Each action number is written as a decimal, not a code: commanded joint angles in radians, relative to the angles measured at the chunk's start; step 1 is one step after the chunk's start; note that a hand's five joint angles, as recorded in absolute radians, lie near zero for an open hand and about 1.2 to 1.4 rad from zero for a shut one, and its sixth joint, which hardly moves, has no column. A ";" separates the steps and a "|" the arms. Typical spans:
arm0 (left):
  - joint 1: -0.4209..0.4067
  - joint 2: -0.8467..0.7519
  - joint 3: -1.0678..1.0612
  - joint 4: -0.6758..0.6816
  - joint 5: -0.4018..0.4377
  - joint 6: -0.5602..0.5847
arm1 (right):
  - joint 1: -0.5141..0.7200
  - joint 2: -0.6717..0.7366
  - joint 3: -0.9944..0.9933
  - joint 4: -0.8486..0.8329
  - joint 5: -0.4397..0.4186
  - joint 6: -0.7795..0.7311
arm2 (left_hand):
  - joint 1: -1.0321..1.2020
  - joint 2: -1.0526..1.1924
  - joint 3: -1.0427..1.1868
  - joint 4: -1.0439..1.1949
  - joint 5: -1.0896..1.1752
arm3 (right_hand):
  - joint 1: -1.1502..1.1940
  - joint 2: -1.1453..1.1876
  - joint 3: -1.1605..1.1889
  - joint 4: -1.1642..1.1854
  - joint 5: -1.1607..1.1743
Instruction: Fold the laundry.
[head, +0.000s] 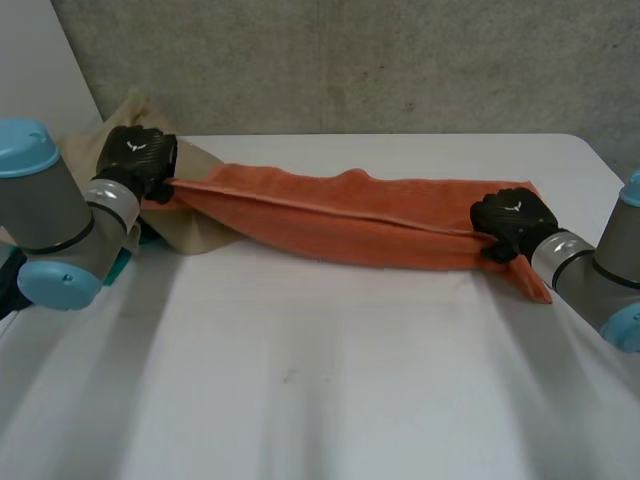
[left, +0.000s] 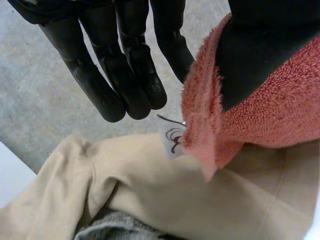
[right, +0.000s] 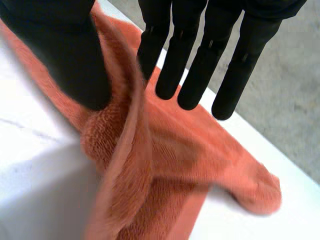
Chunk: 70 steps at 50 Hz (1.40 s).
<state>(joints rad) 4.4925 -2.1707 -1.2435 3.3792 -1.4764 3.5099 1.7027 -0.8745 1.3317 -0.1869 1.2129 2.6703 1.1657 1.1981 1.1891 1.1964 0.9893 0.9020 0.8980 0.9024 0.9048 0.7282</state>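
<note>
A long orange terry towel (head: 350, 215) is stretched over a white table (head: 330, 380), a grey concrete wall (head: 400, 60) behind it. Its ends are pinched, thumb against straight fingers, by the left hand (head: 138, 158) and right hand (head: 512, 220). Smooth beige cloth (head: 195, 235) is bunched under its left end (a white label (left: 170, 137) is seen in the left wrist view).

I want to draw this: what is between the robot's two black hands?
In the head view, a long orange terry towel stretches from left hand to right hand.

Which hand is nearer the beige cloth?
Left. The left hand pinches the orange towel at one end, over the beige cloth; the right hand pinches its opposite end, well away.
</note>
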 joint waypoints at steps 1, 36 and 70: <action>0.030 0.040 -0.020 -0.007 0.002 0.000 | -0.034 0.023 -0.081 0.085 0.129 0.183 | 0.231 0.198 0.207 0.200 0.232 | -0.090 -0.086 -0.090 -0.093 -0.091; 0.025 0.108 -0.088 -0.107 0.038 0.004 | -0.090 0.080 -0.174 0.437 0.088 0.263 | 0.231 0.198 0.207 0.200 0.232 | 0.047 0.051 0.047 0.044 0.047; -0.029 0.155 -0.209 -0.577 0.012 0.426 | -0.212 -0.213 0.054 0.664 0.100 -0.540 | 0.231 0.198 0.207 0.200 0.232 | 0.494 0.498 0.494 0.491 0.494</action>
<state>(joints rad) 4.5185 -1.9054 -1.5968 2.6917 -1.4365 3.9779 1.4220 -1.1772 1.4470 0.6848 1.3199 2.0060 1.1657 1.1985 1.1901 1.1985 0.9893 1.1242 1.1790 1.1895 1.1963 1.0136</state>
